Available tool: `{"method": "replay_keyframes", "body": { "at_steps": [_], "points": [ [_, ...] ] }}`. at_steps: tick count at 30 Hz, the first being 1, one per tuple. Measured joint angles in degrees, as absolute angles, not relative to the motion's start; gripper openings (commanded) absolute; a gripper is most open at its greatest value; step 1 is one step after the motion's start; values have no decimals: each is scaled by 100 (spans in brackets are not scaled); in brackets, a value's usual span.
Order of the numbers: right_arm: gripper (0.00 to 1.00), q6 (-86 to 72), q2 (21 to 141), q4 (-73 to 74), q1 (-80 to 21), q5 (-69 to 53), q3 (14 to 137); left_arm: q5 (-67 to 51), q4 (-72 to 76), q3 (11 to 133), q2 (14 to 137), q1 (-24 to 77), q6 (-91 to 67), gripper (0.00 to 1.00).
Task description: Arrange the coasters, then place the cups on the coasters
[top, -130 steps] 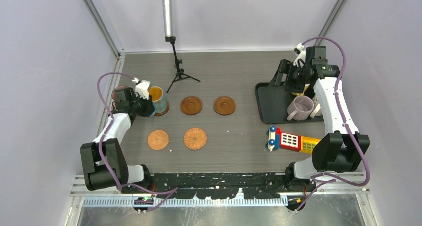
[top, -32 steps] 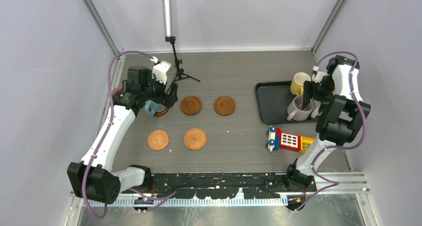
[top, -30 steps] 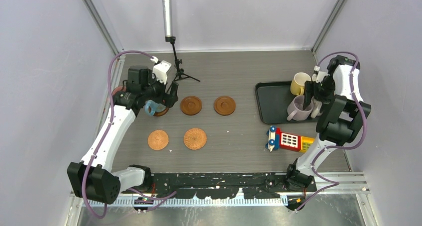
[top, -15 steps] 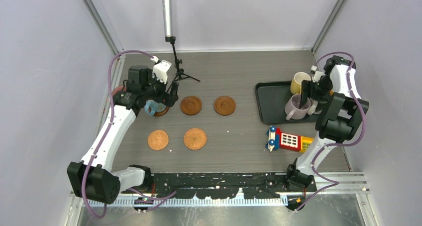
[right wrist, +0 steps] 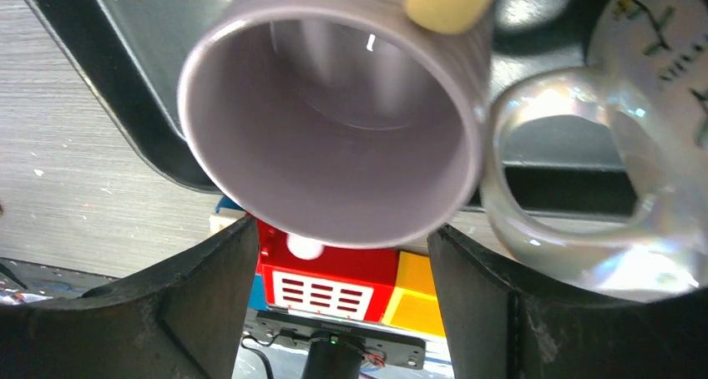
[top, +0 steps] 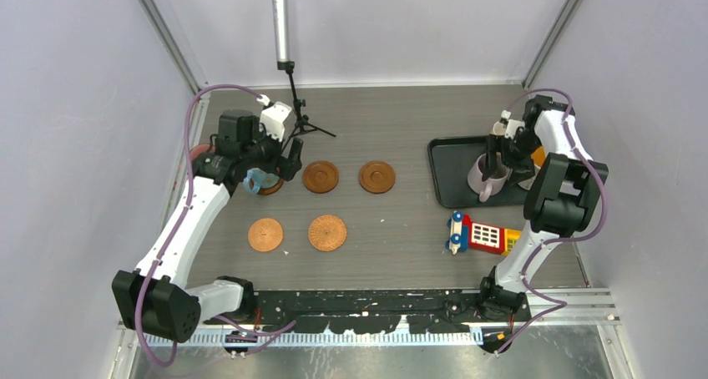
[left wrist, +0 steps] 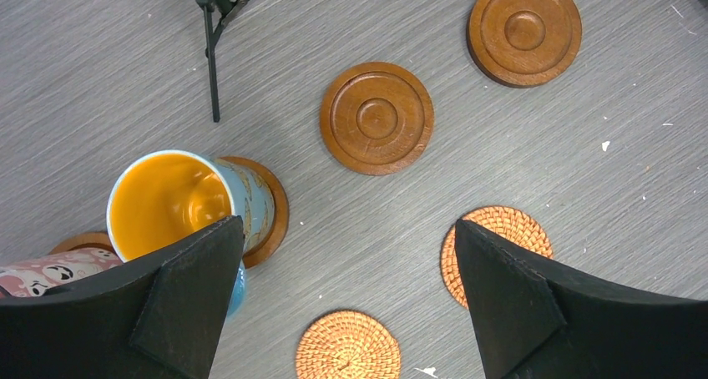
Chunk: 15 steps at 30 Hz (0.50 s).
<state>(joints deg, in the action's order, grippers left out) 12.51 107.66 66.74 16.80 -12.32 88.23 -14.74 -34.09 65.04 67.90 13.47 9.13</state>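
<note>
Shifted leftward since half a second ago, the lilac mug [top: 484,177] hangs over the black tray [top: 451,187], clamped between the right jaws, apparently just below its rim. The left jaws gape wide above the blue mug [left wrist: 188,204], which stands on a dark ringed coaster [left wrist: 274,220] at the bench's [top: 401,120] far left, beside two woven coasters [left wrist: 346,346].

The dark ringed coasters [left wrist: 376,118] look like smooth turned wood, the orange-brown coasters [left wrist: 348,346] like rough woven fibre, while the lilac mug [right wrist: 334,120] and blue mug [left wrist: 167,199] shine like glazed ceramic on a matt, wood-grain table [left wrist: 584,187].
</note>
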Motion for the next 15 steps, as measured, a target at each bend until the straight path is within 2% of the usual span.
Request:
{"method": "replay_keyframes", "body": {
  "at_steps": [15],
  "points": [
    [78, 565, 10632, 6289, 808, -1739, 8082, -1398, -3363, 6504, 6858, 1525, 897, 100]
  ]
}}
